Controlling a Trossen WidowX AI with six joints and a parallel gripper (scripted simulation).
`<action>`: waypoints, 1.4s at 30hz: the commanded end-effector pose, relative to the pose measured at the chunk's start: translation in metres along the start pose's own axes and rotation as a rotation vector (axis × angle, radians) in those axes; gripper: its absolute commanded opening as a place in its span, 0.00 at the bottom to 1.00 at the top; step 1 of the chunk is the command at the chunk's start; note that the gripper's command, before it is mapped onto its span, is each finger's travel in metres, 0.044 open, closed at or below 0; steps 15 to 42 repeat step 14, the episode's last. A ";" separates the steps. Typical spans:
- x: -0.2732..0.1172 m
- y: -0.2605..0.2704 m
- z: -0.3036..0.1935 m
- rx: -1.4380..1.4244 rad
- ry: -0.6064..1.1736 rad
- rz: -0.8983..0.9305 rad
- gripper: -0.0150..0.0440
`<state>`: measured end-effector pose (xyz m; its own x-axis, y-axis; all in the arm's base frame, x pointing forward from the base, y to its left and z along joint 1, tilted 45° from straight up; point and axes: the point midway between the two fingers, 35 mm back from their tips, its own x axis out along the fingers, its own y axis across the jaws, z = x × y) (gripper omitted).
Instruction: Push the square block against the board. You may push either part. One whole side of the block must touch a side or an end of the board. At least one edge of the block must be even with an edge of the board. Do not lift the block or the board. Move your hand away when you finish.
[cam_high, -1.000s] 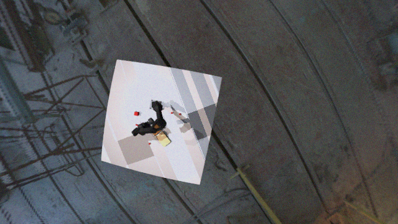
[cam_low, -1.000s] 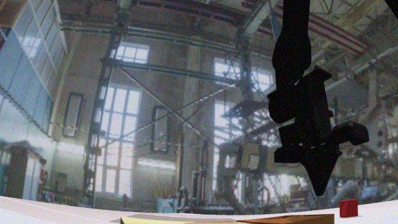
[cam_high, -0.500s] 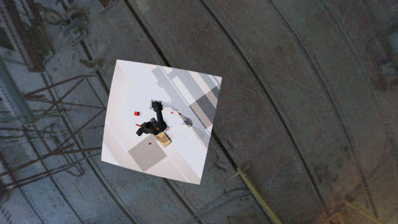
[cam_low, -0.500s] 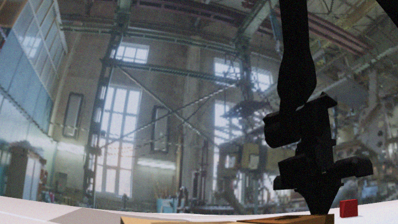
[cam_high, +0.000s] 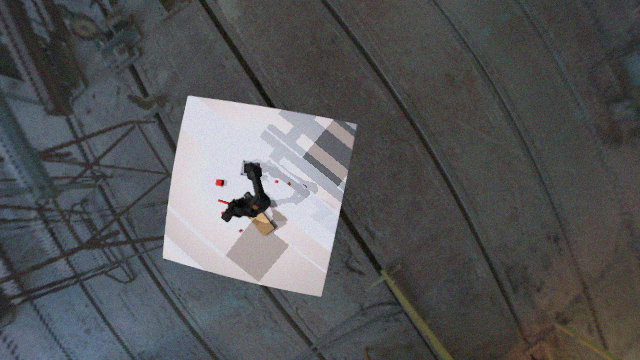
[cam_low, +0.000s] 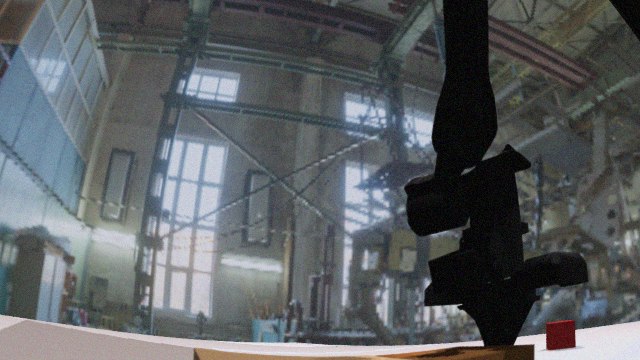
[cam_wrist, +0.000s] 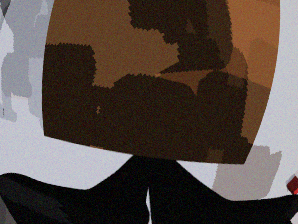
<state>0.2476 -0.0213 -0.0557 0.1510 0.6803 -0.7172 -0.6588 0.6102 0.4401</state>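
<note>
The square block (cam_high: 255, 206) (cam_low: 520, 353) (cam_wrist: 115, 55) is orange-brown wood, lying flat, mostly under the arm in the top view and large in the wrist view. The board (cam_high: 265, 226) (cam_low: 250, 356) is paler yellow wood beyond the block. They look touching or very close; the seam is hidden, so I cannot tell whether a whole side touches or edges are even. My gripper (cam_low: 499, 342) (cam_wrist: 149, 149) is shut and empty. Its tips are low, at or just over the near end of the block, on the side away from the board; contact is not clear.
A red cube (cam_high: 220, 182) (cam_low: 560, 335) stands away from the wood. A thin red bar (cam_high: 223, 202) lies near the hand. Small red pieces lie at the table's middle (cam_high: 276, 181) and beside the board (cam_high: 240, 230). Patchy shadows cover the white table (cam_high: 205, 125).
</note>
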 end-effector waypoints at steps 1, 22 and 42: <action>0.000 0.000 0.008 0.000 -0.005 0.001 0.25; 0.000 -0.001 0.007 0.000 -0.004 0.000 0.25; 0.000 -0.001 0.007 0.000 -0.004 0.000 0.25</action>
